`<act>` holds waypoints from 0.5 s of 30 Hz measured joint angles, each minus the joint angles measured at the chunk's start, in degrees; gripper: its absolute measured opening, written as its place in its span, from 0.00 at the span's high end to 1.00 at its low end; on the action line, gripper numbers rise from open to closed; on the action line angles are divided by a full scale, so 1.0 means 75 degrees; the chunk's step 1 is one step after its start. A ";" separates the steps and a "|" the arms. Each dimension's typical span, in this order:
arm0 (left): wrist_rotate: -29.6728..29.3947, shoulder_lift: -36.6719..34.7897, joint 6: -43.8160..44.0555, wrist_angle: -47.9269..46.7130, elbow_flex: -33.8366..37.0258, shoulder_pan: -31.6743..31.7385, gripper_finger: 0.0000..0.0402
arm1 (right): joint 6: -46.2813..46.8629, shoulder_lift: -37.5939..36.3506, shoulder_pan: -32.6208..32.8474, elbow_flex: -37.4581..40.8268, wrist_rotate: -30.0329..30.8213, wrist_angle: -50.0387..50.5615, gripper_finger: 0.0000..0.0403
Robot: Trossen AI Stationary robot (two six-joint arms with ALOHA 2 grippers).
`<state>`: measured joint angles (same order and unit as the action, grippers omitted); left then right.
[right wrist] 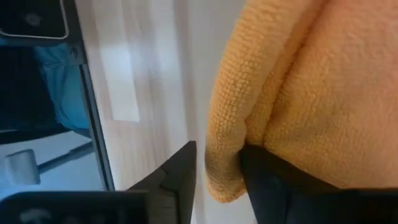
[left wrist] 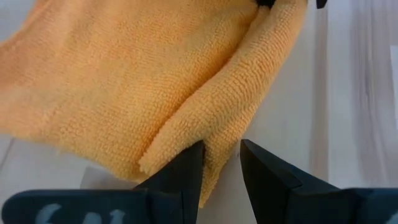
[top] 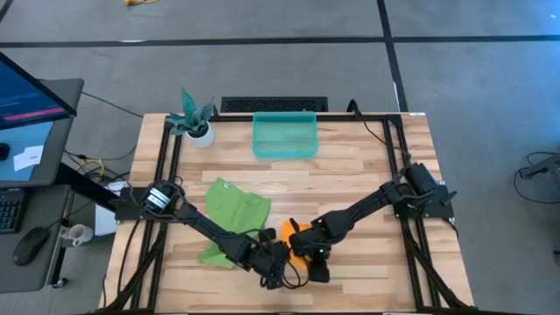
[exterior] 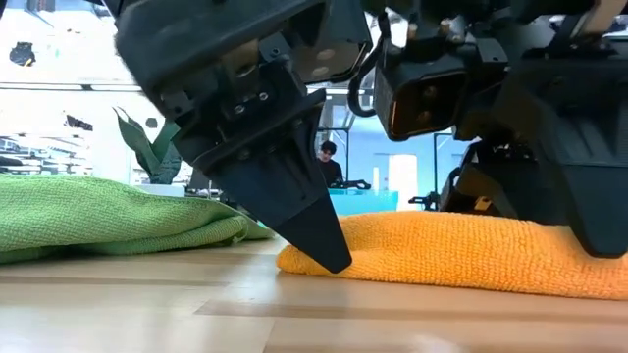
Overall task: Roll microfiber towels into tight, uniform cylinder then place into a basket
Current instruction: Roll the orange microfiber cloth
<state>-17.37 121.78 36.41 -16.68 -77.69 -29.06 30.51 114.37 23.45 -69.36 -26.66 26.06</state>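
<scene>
The orange-yellow microfiber towel (top: 287, 233) lies loosely folded on the table near its front edge, with a rounded fold along one side. My left gripper (left wrist: 222, 149) and my right gripper (right wrist: 217, 155) both slant down onto it, side by side. Each is open and stands astride that fold. In the low view the left gripper's fingertip (exterior: 329, 253) rests on the table at the towel's left end. The lime green towel (top: 232, 214) lies crumpled flat to the left. The teal basket (top: 284, 134) stands at the table's far side. My left gripper slants down from the table's left, its fingers astride the end of the towel's rounded fold (left wrist: 214, 155). The cloth lies against the inner side of one finger (left wrist: 193, 171); bare table shows beside the other. The towel lies on the table. My right gripper slants down from the table's right, its fingers astride the same fold's edge (right wrist: 225, 143). One finger (right wrist: 273, 180) lies against the cloth, which bulges over it; bare table shows between the fold and the other finger (right wrist: 180, 177). The towel rests on the table.
A small white pot with a teal plant (top: 197, 122) stands at the far left corner. Black frame rails (top: 166, 166) run along the table's left, right and far sides. Bare wood lies between the towels and the basket.
</scene>
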 joint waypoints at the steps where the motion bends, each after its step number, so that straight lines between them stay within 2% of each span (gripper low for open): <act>1: 0.0058 0.0000 0.0122 -0.0003 0.0000 0.0007 0.74 | -0.0015 0.0000 -0.0013 -0.0036 -0.0012 0.0123 0.62; 9: 0.0200 0.0012 0.0695 0.0016 0.0009 0.0004 0.74 | -0.0528 -0.0332 0.0006 -0.0241 0.0278 0.1427 0.65; 15: 0.0080 0.0012 0.0698 0.0028 0.0015 0.0003 0.74 | -0.0675 -0.1338 0.0030 -0.0236 0.1367 0.2343 0.67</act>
<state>-16.77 121.86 41.65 -16.46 -77.58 -29.04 25.45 104.33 23.68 -71.13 -16.41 43.63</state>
